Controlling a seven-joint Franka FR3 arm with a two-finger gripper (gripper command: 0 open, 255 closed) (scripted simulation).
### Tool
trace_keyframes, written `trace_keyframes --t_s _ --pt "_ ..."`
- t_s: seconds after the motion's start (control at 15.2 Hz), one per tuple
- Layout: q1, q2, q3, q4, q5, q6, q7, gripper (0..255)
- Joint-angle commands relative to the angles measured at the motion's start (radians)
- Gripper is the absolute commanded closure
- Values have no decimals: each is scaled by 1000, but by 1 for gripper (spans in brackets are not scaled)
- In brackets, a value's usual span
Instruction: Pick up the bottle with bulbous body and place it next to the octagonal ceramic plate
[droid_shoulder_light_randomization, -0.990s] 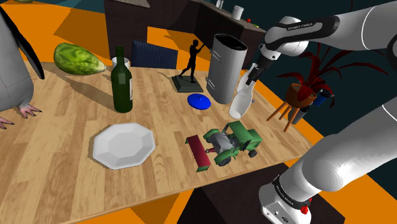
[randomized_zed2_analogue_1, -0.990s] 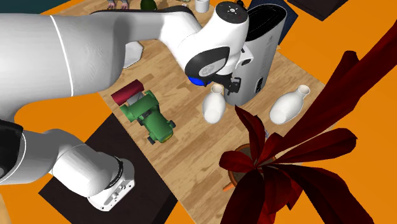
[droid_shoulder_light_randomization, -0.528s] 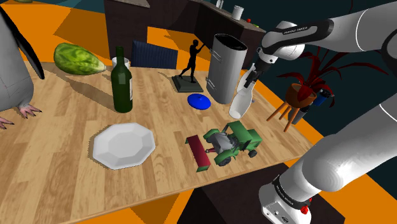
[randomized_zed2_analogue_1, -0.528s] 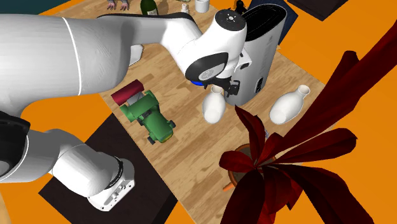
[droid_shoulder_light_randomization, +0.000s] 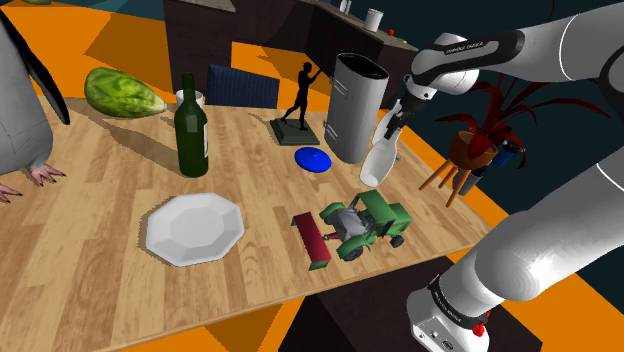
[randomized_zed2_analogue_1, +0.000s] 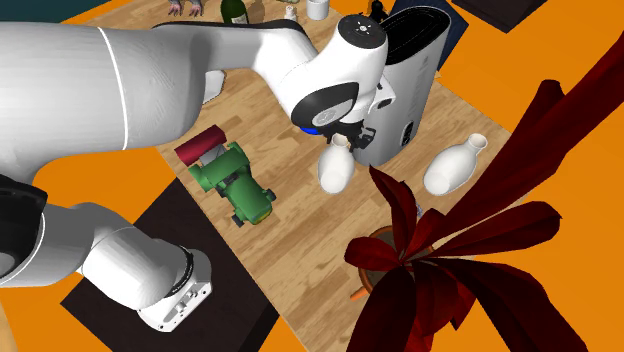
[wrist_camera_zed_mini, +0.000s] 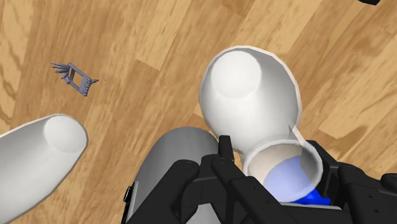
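The big white robot arm (droid_shoulder_light_randomization: 570, 45) reaches over the wooden worktop (droid_shoulder_light_randomization: 90, 240) from the shoulder view's right. A big penguin toy (droid_shoulder_light_randomization: 15, 100) stands at the far left edge. A red-leafed plant (droid_shoulder_light_randomization: 478, 140) in a pot sits beyond the right edge. A tall grey bin (droid_shoulder_light_randomization: 352, 95) stands on the worktop. The white bottle with the fat round body (droid_shoulder_light_randomization: 377, 165) stands just beside the bin, close to that right edge. The bottle is straight up: its long way runs up and down, with the fat end on the wood and the open mouth pointing up. The black claw (droid_shoulder_light_randomization: 391, 124) is at the bottle's thin neck, and in the wrist view the mouth sits in the middle of the claw. I cannot tell if it is squeezing the neck or only close to it. A second white bottle (randomized_zed2_analogue_1: 452, 165) stands on the other side of the bin, near the same edge. A green toy tractor (droid_shoulder_light_randomization: 365, 222) sits near the fat bottle, toward the front edge. The white eight-sided plate (droid_shoulder_light_randomization: 194, 228) lies well apart from the fat bottle, with bare wood on its left and in front of it. A dark green wine bottle (droid_shoulder_light_randomization: 191, 130) stands behind the plate. A small blue disc (droid_shoulder_light_randomization: 313, 158) lies beside the bin.
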Motion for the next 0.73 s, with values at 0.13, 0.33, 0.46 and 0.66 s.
trace_keyframes --t_s 0.13,0.33,0.46,0.66 --pt "0 0 0 0 0 0 0 255" --pt "0 -6 1 8 -4 -13 3 255" --pt "-1 -16 3 25 -9 -40 9 255" --pt "-1 -30 6 52 -17 -80 17 255"
